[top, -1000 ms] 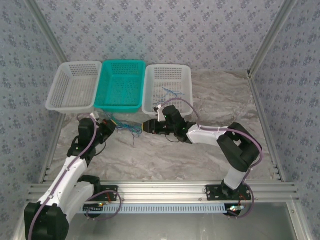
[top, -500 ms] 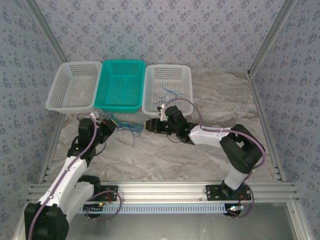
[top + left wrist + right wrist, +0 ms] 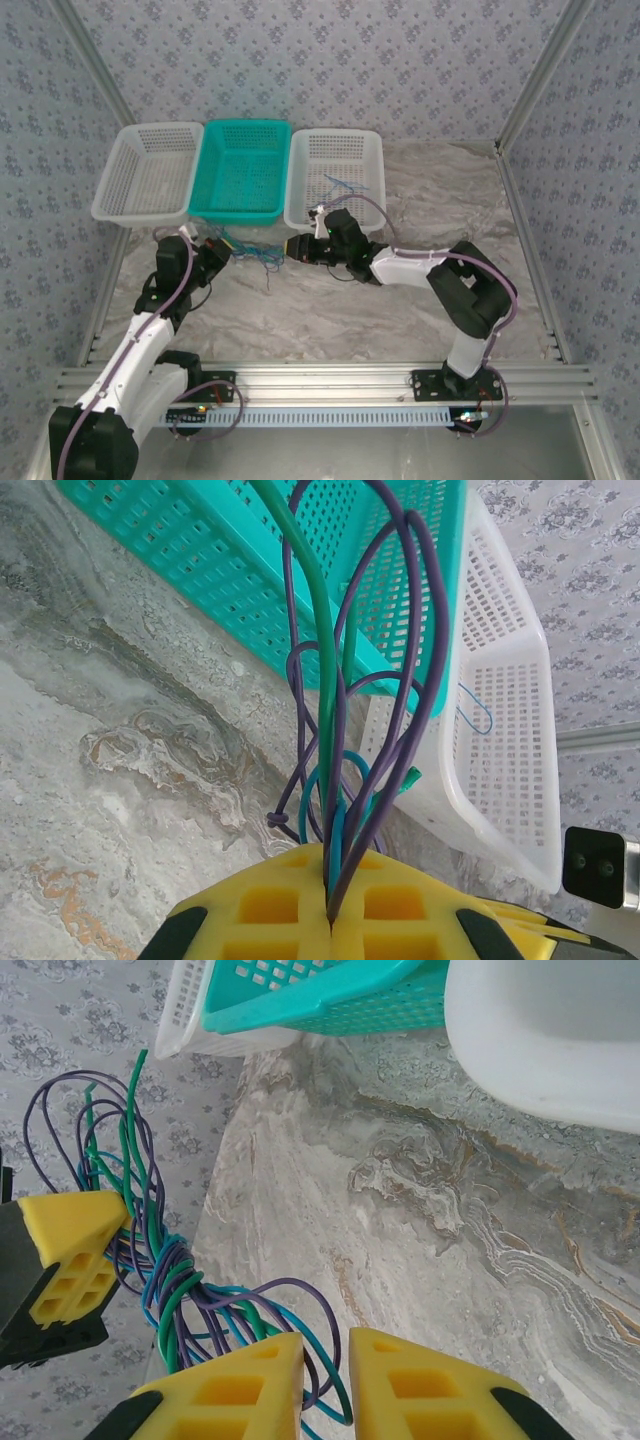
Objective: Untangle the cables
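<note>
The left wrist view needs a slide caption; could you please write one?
Left gripper clamped on a bundle of purple, green and blue cables, teal basket and white basket behind.

My counter [image 3: 330, 310] is grey-beige marble-look w/ swirly veins, under soft, even light. Walls [image 3: 330, 60] on 3 sides of me: pale blue-grey wallpaper w/ small floral print. Alu frame posts [image 3: 533, 75] slant up from the back corners. A slotted alu rail [image 3: 320, 382] spans the near edge.
</note>
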